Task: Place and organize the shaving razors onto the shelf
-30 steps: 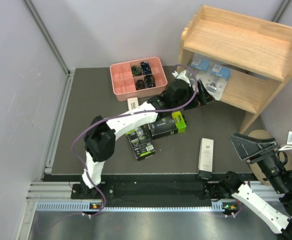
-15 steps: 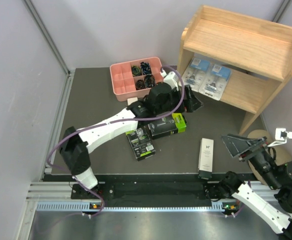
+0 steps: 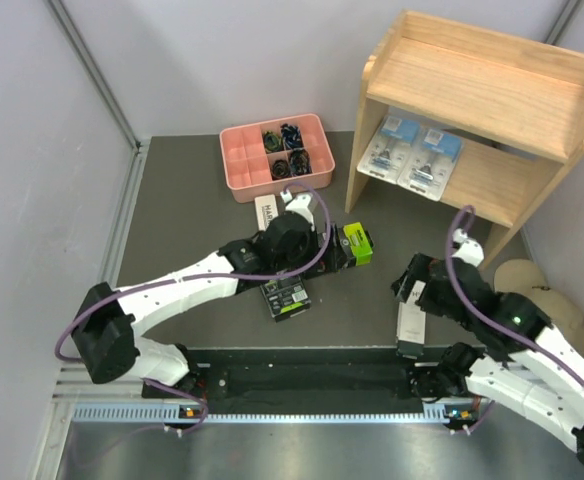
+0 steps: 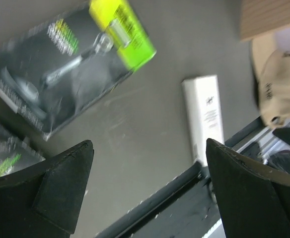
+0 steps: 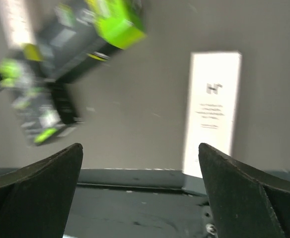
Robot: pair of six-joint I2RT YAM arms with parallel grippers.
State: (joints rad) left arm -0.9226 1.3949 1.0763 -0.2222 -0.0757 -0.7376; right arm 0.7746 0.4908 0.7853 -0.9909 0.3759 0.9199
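We've got plain pale grey walls (image 3: 222, 60) on three sides here, with aluminium struts (image 3: 94, 75) in the corners. Dark matte tabletop (image 3: 177, 215), metal rail (image 3: 302, 412) along our near edge.

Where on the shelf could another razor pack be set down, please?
On the shelf, the top tier is bare; the lower tier is free between the blister packs and the right side panel. Its left half is crowded.

Pink divided tray (image 3: 244, 162) holding small dark items (image 3: 284, 150); beige object (image 3: 530, 283) at right
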